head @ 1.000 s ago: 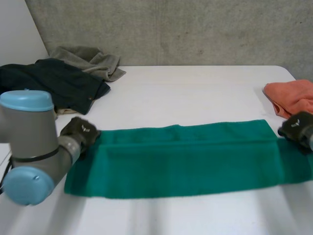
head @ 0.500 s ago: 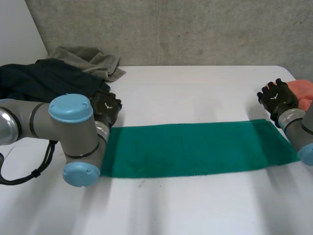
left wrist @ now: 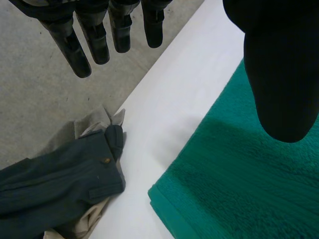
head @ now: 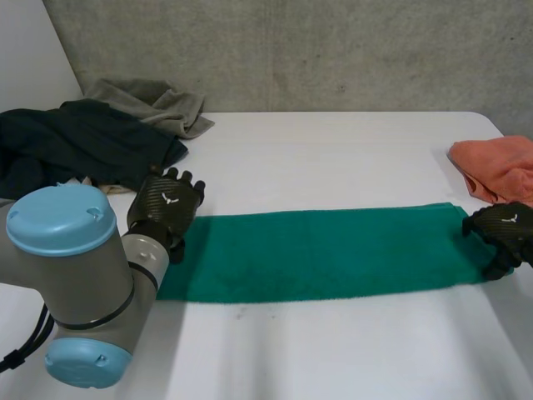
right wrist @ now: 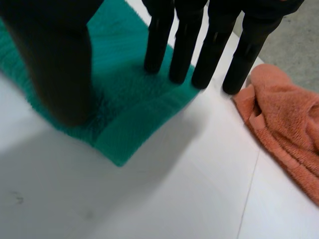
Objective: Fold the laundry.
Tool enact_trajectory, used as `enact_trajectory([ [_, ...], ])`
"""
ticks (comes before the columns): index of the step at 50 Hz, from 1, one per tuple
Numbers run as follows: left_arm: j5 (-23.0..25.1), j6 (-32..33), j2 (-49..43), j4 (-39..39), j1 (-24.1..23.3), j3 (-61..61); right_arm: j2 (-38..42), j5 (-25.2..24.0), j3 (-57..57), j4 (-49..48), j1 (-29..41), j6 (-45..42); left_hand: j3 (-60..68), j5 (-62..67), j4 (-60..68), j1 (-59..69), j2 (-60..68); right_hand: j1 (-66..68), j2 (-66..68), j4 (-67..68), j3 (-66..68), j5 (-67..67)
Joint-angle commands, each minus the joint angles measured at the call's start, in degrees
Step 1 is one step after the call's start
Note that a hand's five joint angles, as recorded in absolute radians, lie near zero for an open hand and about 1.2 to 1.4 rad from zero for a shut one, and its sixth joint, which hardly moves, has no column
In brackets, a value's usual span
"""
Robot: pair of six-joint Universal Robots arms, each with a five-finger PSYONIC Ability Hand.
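A green towel lies folded into a long strip across the table. My left hand hovers over the strip's left end, open. In the left wrist view its fingers are straight and apart from the thumb, with the towel's corner below them and nothing held. My right hand is at the strip's right end. In the right wrist view its straight fingers point down over the towel's corner and grip nothing.
A dark garment and a grey-beige one are heaped at the back left, close to my left hand. An orange cloth lies at the back right, just beyond my right hand. A concrete wall rises behind the table.
The towel went from a wider spread to a narrower strip. Both hands let go and opened. The right hand came down to the strip's right end.
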Motion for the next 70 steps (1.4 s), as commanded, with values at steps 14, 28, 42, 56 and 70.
enact_trajectory([
  [14,0.1,0.2,3.1,0.0,0.1,-1.1,-0.3,10.5,-1.6,-9.8,-11.5,-9.4,-2.1,-2.9,-1.7,-1.2,-1.7,45.7,45.6,45.6,45.6,45.6],
  [28,0.0,0.0,7.1,0.0,0.3,-4.7,-10.5,9.9,-0.7,-14.1,13.3,0.6,-2.1,-2.9,-1.7,-1.2,-1.7,45.7,45.6,45.6,45.6,45.6],
  [42,0.0,-0.1,10.2,0.0,0.2,-7.3,-0.2,0.8,0.2,-18.0,49.6,-0.9,-2.1,-2.9,-1.7,-1.2,-1.7,45.7,45.6,45.6,45.6,45.6],
  [56,0.1,0.0,9.3,0.6,-0.3,-5.2,-9.8,1.3,4.3,-10.2,33.7,6.7,-2.1,-2.9,-1.7,-1.2,-1.7,-24.3,-24.4,-24.4,-24.4,-24.4],
  [70,0.0,0.0,6.6,0.7,-3.3,-3.3,-9.5,0.0,9.0,2.9,16.5,2.7,-2.1,-2.9,-1.7,-1.2,-1.7,-15.8,-15.9,-15.9,-16.0,-16.0],
])
